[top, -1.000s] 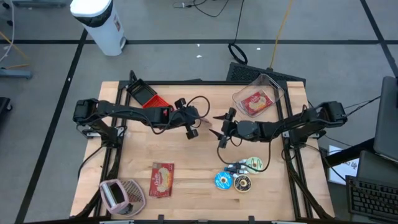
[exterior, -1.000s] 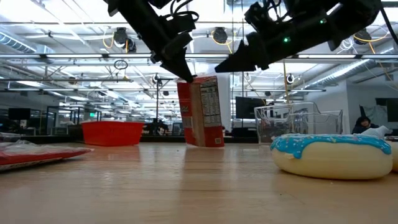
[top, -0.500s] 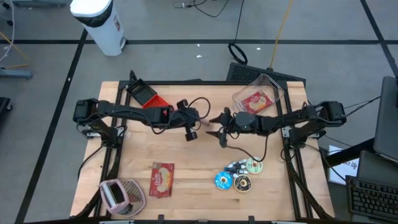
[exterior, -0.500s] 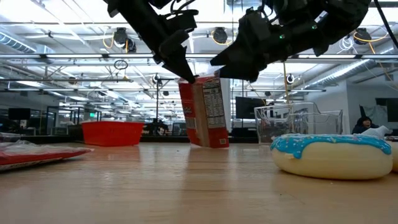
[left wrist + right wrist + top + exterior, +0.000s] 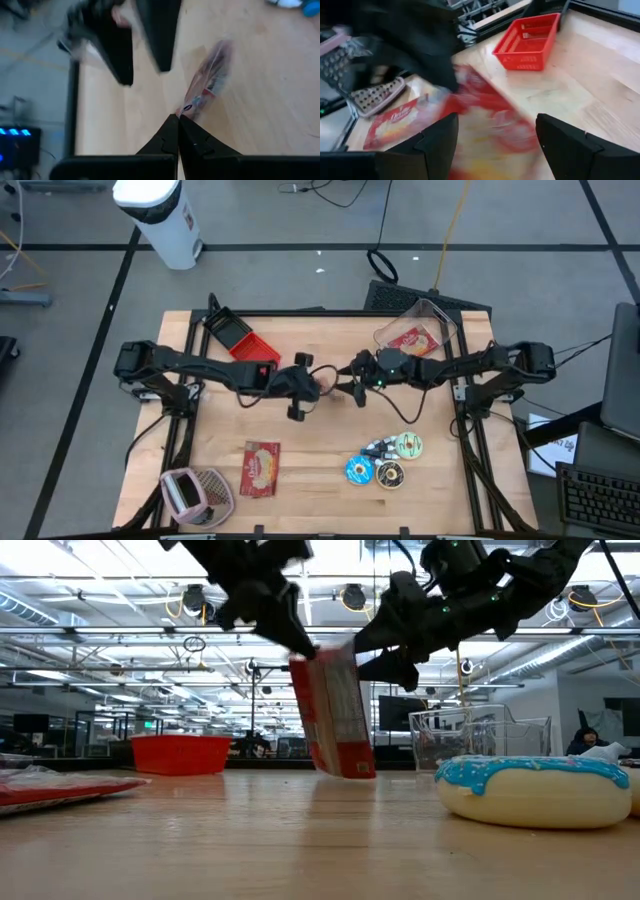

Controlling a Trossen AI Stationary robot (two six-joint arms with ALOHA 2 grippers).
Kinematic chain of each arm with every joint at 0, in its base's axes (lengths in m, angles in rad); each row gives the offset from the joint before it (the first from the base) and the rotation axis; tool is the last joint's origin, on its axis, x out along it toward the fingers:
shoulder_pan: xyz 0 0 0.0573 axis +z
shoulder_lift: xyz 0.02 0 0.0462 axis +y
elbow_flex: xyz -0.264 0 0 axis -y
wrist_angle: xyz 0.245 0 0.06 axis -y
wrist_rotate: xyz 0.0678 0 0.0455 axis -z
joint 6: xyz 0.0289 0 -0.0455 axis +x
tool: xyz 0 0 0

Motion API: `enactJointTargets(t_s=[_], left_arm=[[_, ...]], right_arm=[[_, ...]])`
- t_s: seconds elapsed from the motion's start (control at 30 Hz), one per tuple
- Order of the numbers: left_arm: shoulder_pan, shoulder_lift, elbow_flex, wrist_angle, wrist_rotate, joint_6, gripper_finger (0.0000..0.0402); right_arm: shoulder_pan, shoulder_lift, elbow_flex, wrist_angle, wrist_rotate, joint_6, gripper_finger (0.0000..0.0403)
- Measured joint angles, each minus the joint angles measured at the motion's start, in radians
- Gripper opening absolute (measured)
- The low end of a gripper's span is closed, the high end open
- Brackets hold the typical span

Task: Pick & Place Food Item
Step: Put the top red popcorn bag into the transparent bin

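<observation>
A tall red food box (image 5: 334, 712) is tilted at the middle of the table, its lower end at table level in the low view. My left gripper (image 5: 303, 648) is shut on the box's top. It comes in from the table's left (image 5: 316, 386). My right gripper (image 5: 372, 652) is open and reaches in from the right (image 5: 342, 374). Its two fingers (image 5: 436, 146) stand on either side of the blurred box (image 5: 487, 117). In the high view both grippers hide the box. My left gripper pinches the box's top edge (image 5: 193, 104) between its two shut fingertips (image 5: 176, 131), slanting down from the table's left. The box is tilted below them, its top leaning toward the left arm. Whether its lower end rests on the table I cannot tell. My right gripper: I cannot tell whether its open fingers touch the box.
A red basket (image 5: 232, 336) sits at the far left and a clear container (image 5: 416, 338) holding a red packet at the far right. Donuts (image 5: 384, 464) lie near right. A flat red packet (image 5: 260, 468) and a pink grater (image 5: 196, 492) lie near left.
My left gripper has rolled and shifted a little toward the near edge, tipping the box further over. My right gripper, still open, has rolled but barely moved.
</observation>
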Motion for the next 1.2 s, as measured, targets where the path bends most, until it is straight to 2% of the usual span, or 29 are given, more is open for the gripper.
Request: enactJointTargets(t_s=[0.23, 0.37, 0.53, 0.7, 0.8, 0.9, 1.2], left_arm=[[-0.07, -0.11, 0.0, 0.045, -0.037, 0.148, 0.0], [-0.098, -0.193, 0.001, 0.124, -0.061, 0.233, 0.0], [-0.132, -0.276, 0.001, 0.266, -0.105, 0.39, 0.0], [-0.155, -0.329, 0.003, 0.406, -0.106, 0.523, 0.0], [-0.163, -0.342, 0.001, 0.47, -0.105, 0.604, 0.0], [-0.164, -0.342, 0.002, 0.56, -0.101, 0.684, 0.0], [-0.146, -0.341, 0.002, 0.688, 0.01, 0.743, 0.0]], right_arm=[[-0.084, -0.001, -0.007, -0.003, -0.134, 0.081, 0.0254], [-0.108, -0.001, -0.027, 0.043, -0.195, 0.145, 0.0254], [-0.104, -0.001, -0.074, 0.217, -0.283, 0.234, 0.0254], [-0.088, -0.001, -0.14, 0.533, -0.329, 0.368, 0.0254], [-0.071, -0.001, -0.164, 0.712, -0.331, 0.446, 0.0254], [-0.041, -0.001, -0.168, 0.812, -0.326, 0.487, 0.0254], [0.051, 0.0, -0.147, 0.834, -0.169, 0.468, 0.0254]])
